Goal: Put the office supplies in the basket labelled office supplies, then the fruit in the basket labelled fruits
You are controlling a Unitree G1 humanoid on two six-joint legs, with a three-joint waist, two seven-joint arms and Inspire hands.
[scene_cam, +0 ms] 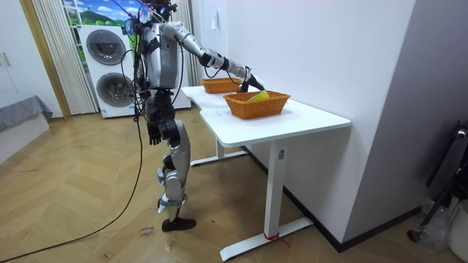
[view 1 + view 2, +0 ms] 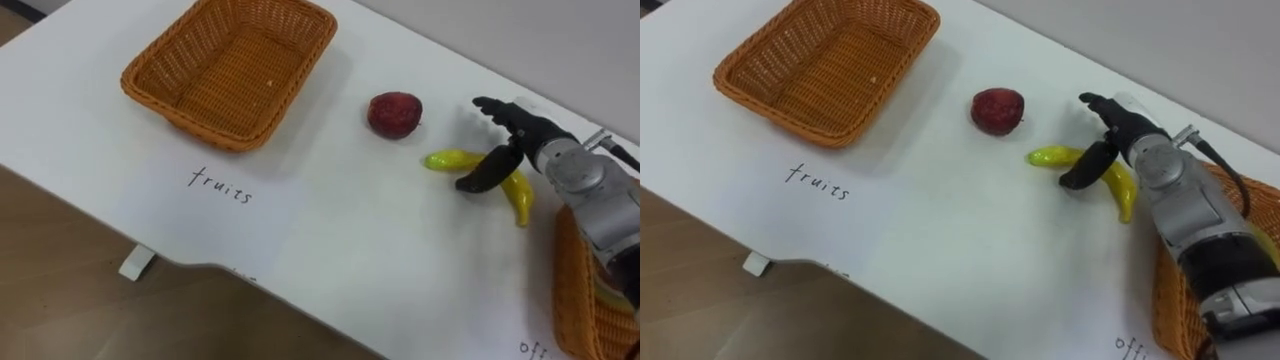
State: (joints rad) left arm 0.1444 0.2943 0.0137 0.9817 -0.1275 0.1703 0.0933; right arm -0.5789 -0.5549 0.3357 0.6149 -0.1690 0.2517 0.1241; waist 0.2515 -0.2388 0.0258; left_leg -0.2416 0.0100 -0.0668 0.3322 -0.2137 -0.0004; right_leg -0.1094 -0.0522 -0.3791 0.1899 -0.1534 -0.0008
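Observation:
A yellow banana (image 2: 450,160) lies on the white table (image 2: 380,260), right of a dark red apple (image 2: 394,113). My right hand (image 2: 520,125) is over the banana's middle, open, fingers stretched toward the far edge and thumb hanging down in front of the fruit. Whether it touches the banana I cannot tell. The empty wicker fruit basket (image 2: 150,90) stands at the far left above a handwritten "fruits" label (image 2: 220,186). The second wicker basket (image 2: 572,300) sits under my right forearm with something yellow inside. My left hand (image 1: 153,134) hangs open at my side.
I stand at the table's long side in the room view, right arm stretched over the nearer basket (image 1: 256,106). A wall runs behind the table. Washing machines (image 1: 106,66) stand behind me. A broad bare stretch of tabletop lies between the fruit basket and the apple.

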